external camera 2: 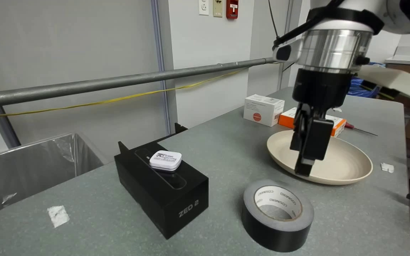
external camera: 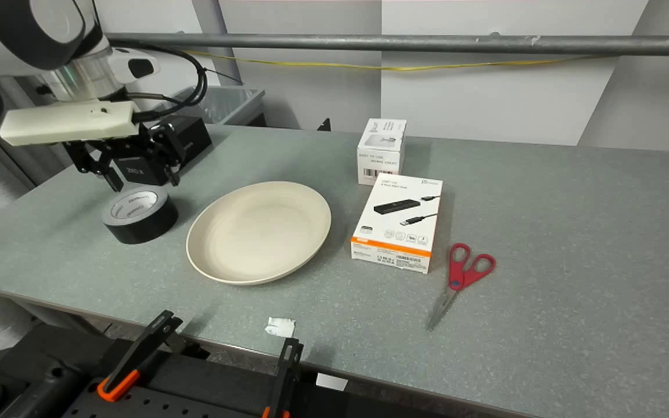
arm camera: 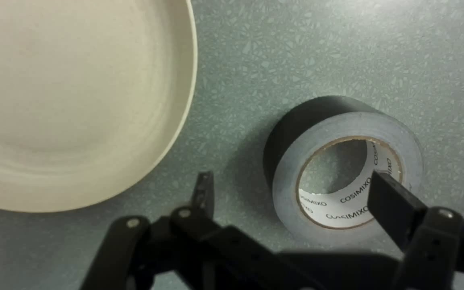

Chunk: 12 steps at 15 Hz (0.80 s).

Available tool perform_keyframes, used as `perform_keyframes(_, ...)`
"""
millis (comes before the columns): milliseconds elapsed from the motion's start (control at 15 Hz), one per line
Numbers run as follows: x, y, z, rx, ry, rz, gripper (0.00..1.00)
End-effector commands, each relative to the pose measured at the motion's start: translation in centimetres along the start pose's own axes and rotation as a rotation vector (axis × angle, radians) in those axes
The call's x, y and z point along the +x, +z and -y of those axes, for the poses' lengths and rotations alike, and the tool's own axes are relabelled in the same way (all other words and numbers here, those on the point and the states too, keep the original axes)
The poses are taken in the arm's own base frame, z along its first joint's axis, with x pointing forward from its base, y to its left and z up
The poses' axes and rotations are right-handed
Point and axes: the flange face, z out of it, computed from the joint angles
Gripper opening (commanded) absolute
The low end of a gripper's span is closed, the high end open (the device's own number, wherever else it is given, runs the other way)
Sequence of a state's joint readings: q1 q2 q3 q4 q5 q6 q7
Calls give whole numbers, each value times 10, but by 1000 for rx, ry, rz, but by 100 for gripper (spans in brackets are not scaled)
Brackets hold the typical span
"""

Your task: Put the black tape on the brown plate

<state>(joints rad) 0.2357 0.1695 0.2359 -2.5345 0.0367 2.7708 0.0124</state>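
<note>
The black tape [external camera: 144, 225] lies flat on the grey table, its hollow core facing up, beside the plate; it also shows in an exterior view [external camera 2: 278, 236] and in the wrist view [arm camera: 286, 137]. The brown plate [external camera: 259, 232], cream and round with nothing on it, also shows in an exterior view [external camera 2: 347, 163] and in the wrist view [arm camera: 75, 88]. My gripper [external camera: 145, 180] is open and holds nothing, above the tape. In the wrist view [arm camera: 291, 177] one finger shows over the table between plate and tape, the other overlaps the tape's core.
A black box [external camera 2: 162, 192] with a white tin [external camera 2: 166, 160] on it stands near the tape. A white box [external camera: 381, 151], a white-and-orange box [external camera: 398, 220] and red scissors [external camera: 461, 276] lie beyond the plate. Black clamps [external camera: 143, 351] sit at the table's edge.
</note>
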Motion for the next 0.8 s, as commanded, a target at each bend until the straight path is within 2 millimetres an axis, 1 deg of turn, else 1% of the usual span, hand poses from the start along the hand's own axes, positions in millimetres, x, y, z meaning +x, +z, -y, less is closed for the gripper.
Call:
perform_keyframes(0,18,33,15,5,-36,3,100)
perform_keyframes(200,21,55,23,-8,-66,29,100)
perform_keyframes(400,24,70,30,-12,-81,44,100)
perform_keyframes(467,25,73,32,-13,-86,40,83)
perform_keyframes(533,27,73,33,-12,-90,33,72)
perform_keyframes(600,29,72,33,-12,-93,23,66)
perform_keyframes(733,32,68,33,-16,-94,-5,49)
